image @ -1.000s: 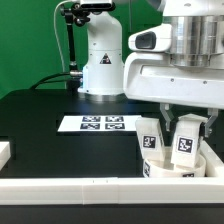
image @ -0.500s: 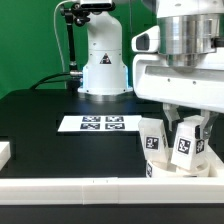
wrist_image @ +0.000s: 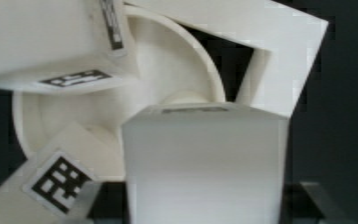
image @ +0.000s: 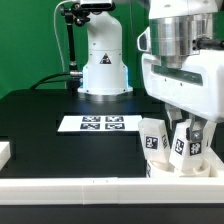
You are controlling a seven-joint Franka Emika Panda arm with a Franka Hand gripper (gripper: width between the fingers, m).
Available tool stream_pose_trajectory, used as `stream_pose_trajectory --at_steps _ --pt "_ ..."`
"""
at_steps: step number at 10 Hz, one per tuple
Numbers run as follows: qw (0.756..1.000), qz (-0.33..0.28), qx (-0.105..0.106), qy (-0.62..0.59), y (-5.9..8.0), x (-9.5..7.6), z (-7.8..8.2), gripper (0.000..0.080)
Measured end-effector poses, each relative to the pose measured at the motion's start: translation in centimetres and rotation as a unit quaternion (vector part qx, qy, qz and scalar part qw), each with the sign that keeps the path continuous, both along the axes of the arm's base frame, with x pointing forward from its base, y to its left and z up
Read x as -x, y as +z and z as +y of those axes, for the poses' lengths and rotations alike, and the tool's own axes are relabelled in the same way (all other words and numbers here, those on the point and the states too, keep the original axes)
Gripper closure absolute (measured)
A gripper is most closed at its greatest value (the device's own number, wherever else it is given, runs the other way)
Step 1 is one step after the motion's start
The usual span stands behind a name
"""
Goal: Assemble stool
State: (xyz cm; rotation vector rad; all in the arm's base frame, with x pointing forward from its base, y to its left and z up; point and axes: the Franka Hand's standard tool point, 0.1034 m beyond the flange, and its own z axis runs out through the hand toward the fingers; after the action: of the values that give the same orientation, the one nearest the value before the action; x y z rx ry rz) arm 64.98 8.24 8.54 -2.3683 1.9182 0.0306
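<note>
Clamped around a short white leg (image: 184, 146), the claw (image: 187, 128) hangs low at the exterior view's right, its jaws about half open on the part. That leg leans to one side with a black-and-white tag facing the camera, and its lower end meets the round white seat (image: 178, 168) lying on the black table (image: 50, 115). In the wrist view the gripped leg (wrist_image: 202, 160) fills the middle, with the curved seat (wrist_image: 60, 120) behind it. Just beside it, toward the exterior view's left, a second leg (image: 151, 135) stands upright on the seat, also tagged. Farther left, well apart, the marker board (image: 98, 123) lies flat on the table. A long white rail (image: 70, 184) runs along the near edge.
</note>
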Motion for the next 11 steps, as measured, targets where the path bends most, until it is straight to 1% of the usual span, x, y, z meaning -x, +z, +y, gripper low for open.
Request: stream_pose_trajectory --at_steps 3,7,10,11 --pt "0.993 -0.003 -0.009 -0.116 0.00 -0.39 0.00 0.0459" --pt "0.967 0.008 -0.016 -0.253 -0.09 -0.34 0.61 0.0459" --pt "0.953 0.013 -0.021 -0.302 -0.09 -0.38 0.65 0.0459" --pt "0.951 0.014 -0.023 -0.307 -0.09 -0.38 0.68 0.0459"
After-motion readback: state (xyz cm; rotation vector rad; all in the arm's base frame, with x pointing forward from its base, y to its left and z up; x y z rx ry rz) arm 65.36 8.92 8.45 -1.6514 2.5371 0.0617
